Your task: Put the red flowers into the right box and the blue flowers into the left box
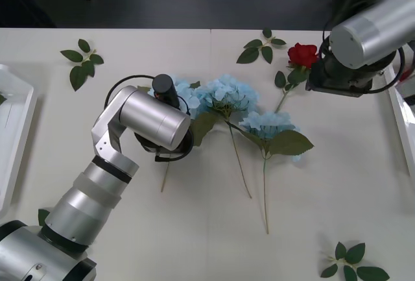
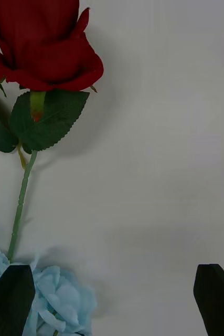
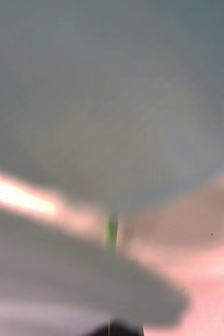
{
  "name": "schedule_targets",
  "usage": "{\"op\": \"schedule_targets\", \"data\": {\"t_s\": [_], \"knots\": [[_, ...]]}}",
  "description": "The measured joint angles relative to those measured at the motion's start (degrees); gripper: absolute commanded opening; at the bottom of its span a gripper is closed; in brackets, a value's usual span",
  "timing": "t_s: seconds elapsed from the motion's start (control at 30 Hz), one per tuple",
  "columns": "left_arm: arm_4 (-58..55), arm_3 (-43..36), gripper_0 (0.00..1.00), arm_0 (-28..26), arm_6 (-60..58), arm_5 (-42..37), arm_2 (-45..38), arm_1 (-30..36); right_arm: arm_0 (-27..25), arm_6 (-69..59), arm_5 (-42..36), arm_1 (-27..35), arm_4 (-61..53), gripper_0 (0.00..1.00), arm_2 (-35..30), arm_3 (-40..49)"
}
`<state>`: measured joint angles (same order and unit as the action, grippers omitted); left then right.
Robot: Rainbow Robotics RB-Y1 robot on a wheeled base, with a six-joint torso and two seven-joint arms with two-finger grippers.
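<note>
So the blue flowers (image 1: 227, 94) are lying in a loose bunch mid-tabletop (image 1: 194, 242), heads crowded together toward 12 o'clock and the thin stems fanning down toward 6, which I'd guess is why the left gripper (image 1: 170, 139) is parked right over the leftmost stem: coming down across a stem is the easy way to grab a long floppy thing. Its wrist camera is pressed so close that all I get is a green sliver of stem, but its jaws are clamped shut. The one red flower (image 1: 303, 54) I can see sits at about 1 o'clock from the blue bunch, head up toward 12, stem slanting down toward 7 until it nearly meets the rightmost blue head. The right gripper (image 2: 112, 299) hangs just beside that rose with its black jaws wide apart and nothing between them (the rose is off to one side of the gap, so I'd say it needs to shift over before closing). The left box (image 1: 19, 125) is out at 9 o'clock, the right box (image 1: 401, 119) at 3, both only partly showing. Loose leaf sprigs (image 1: 81, 60) are scattered around and aren't part of the job.
</note>
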<state>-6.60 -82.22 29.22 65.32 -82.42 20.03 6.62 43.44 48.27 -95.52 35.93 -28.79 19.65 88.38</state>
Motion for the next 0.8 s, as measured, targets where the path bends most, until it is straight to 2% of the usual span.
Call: {"op": "schedule_targets", "data": {"t_s": [0.1,0.2,0.43,0.8], "knots": [[-1.90,-2.40,0.00,-0.04,-0.01,-0.18,-1.49,0.18,2.26,-0.17,1.29,-2.93,1.73,0.90,0.21,-5.54],[-4.33,-8.68,0.00,-0.87,-0.13,-1.46,-3.26,1.39,4.02,-2.49,3.15,-5.55,3.23,0.89,0.08,-10.29],[-6.69,-27.66,0.00,-7.69,-2.05,-4.66,-8.70,6.06,5.74,-6.64,6.35,-9.19,4.98,0.89,0.04,-17.07],[-7.02,-46.97,0.00,-17.50,-3.00,-7.23,-22.79,9.06,5.74,-7.22,8.91,-13.61,6.45,0.90,0.03,-22.95]]}}
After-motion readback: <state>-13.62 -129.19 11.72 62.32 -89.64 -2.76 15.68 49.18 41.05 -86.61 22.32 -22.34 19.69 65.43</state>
